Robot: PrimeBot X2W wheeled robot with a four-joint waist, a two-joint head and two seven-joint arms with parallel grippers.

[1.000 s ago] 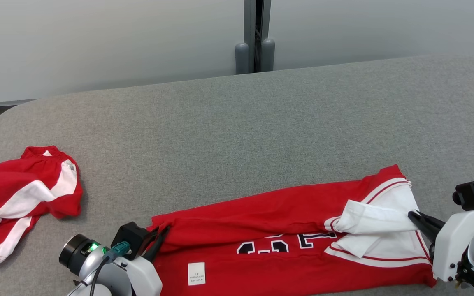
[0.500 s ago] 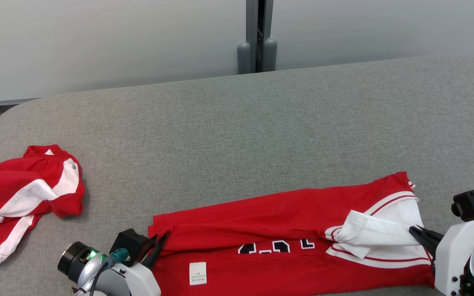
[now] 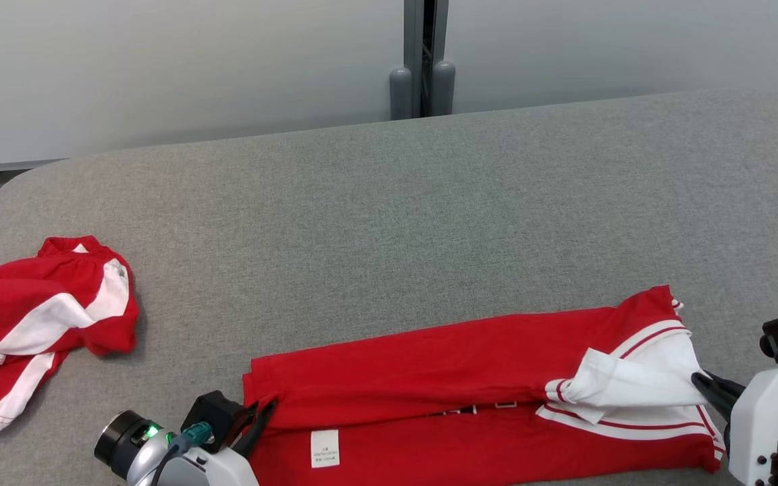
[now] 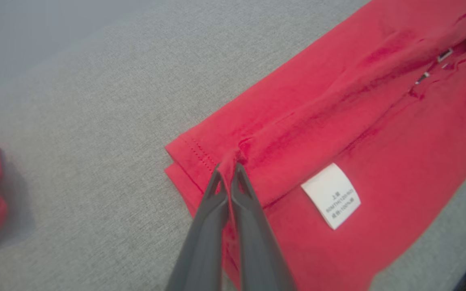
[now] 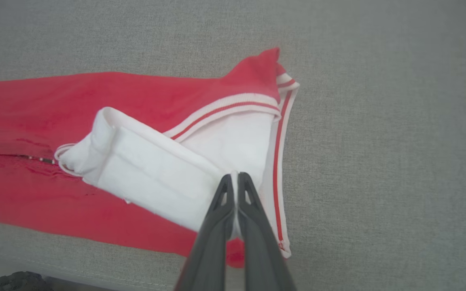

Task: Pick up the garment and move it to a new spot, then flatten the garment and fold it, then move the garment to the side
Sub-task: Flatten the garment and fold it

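Observation:
The garment (image 3: 456, 364) is a red jersey with white trim, lying as a long folded band along the near edge of the grey surface. My left gripper (image 3: 264, 408) is shut on its red hem end (image 4: 233, 159), beside a white care label (image 4: 332, 196). At the other end my right gripper (image 3: 699, 381) is shut on the white sleeve panel (image 5: 156, 169), pinching a fold of it. In the right wrist view the gripper (image 5: 235, 176) sits on that white fabric, next to the red-striped trim (image 5: 277, 133).
A second red and white garment (image 3: 31, 324) lies crumpled at the far left of the grey padded surface (image 3: 389, 223). A grey post (image 3: 423, 67) stands behind the surface against the pale wall. The surface's near edge runs just below the jersey.
Both grippers have drawn the upper layer of the jersey toward me, so the fold now covers the black and white lettering. The head camera shifted slightly.

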